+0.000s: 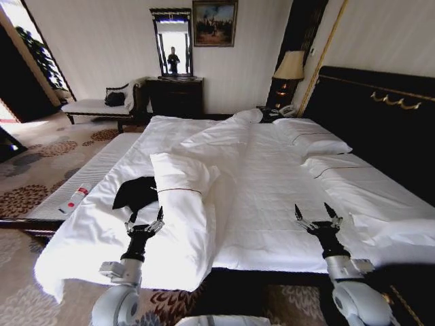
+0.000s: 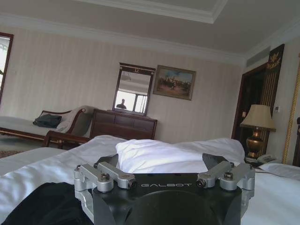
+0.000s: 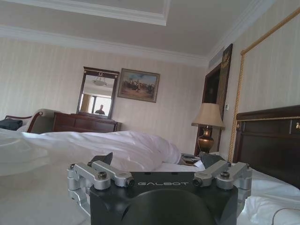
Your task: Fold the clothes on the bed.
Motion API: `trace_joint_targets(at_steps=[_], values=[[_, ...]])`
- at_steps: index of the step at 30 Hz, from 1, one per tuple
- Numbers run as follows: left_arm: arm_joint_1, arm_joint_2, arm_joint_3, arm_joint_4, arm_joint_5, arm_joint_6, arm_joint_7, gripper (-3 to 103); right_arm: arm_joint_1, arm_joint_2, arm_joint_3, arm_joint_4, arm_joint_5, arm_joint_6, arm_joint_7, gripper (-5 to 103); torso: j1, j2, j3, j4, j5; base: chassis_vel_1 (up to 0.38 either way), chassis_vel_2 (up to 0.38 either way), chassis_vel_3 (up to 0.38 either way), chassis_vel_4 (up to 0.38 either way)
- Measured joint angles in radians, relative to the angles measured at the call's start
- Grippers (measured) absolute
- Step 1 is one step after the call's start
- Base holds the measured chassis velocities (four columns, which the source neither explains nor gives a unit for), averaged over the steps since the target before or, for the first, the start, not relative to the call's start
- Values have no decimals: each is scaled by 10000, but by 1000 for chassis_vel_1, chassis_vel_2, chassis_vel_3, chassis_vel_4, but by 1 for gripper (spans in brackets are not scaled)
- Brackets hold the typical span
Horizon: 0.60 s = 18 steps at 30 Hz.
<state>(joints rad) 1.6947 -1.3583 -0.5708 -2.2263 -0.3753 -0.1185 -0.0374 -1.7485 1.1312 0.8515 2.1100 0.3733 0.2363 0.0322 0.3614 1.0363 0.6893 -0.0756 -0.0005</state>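
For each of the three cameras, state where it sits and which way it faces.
Head view: high on the robot, looking down over the bed; both arms show, left gripper open just short of the black T-shirt, right gripper open over the sheet.
Left wrist view: low behind the left gripper, facing the mirror.
Right wrist view: low behind the right gripper, facing the lamp.
Shared: both wrist views show mirror and painting.

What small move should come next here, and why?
Probably ease the left end effector forward to the crumpled black soft-fabric T-shirt: its fingers are open and short of the shirt, which lies unfolded on the white-sheeted bed. The right end effector hovers open farther off.
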Motion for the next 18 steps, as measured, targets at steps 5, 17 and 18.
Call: trace_joint_targets(at_steps=[5,17,18], values=[[-11,-4,11,6,11,-4,1,100,52,-3,-46,-64,-26,139,20,100,0,0,0,-1,-1,123,464,-129,-485],[43,-50,12,-60,62,-42,2,100,141,25,-203,-104,123,304,48,100,-3,-2,-1,-3,6,21,157,-22,-161],[43,-50,12,-60,62,-42,2,100,141,25,-203,-104,123,304,48,100,-3,-2,-1,-3,6,-40,-97,17,84]])
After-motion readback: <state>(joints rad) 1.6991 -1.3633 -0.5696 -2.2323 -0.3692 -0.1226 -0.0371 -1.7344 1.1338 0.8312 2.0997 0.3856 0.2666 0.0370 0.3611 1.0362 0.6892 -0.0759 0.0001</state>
